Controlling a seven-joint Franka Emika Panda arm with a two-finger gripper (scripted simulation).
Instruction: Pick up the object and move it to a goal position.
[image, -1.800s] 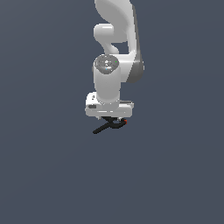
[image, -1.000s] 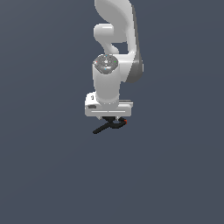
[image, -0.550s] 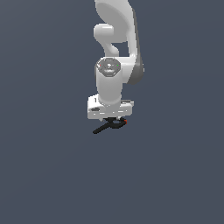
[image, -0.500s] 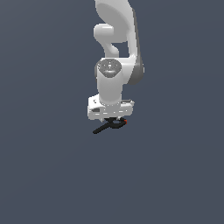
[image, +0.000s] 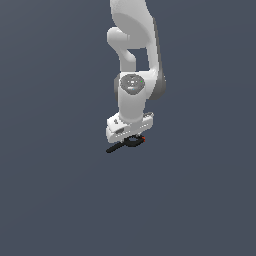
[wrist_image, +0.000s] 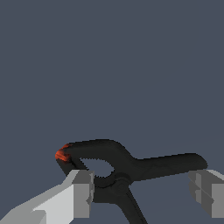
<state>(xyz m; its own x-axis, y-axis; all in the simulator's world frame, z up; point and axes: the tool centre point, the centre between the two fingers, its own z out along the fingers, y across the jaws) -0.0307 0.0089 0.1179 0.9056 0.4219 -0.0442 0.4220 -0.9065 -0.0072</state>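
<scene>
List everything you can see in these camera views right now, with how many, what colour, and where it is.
Spring clamp: one, black with a small red-orange tip, directly under the gripper, between its fingers; the exterior view shows it at the arm's lower end.
Background surface: one, plain dark blue-grey, filling both views.
Robot arm: one, white, reaching down from the top of the exterior view.
Gripper: one, white body with grey finger pads, either side of the clamp; whether the pads press it is unclear.
</scene>
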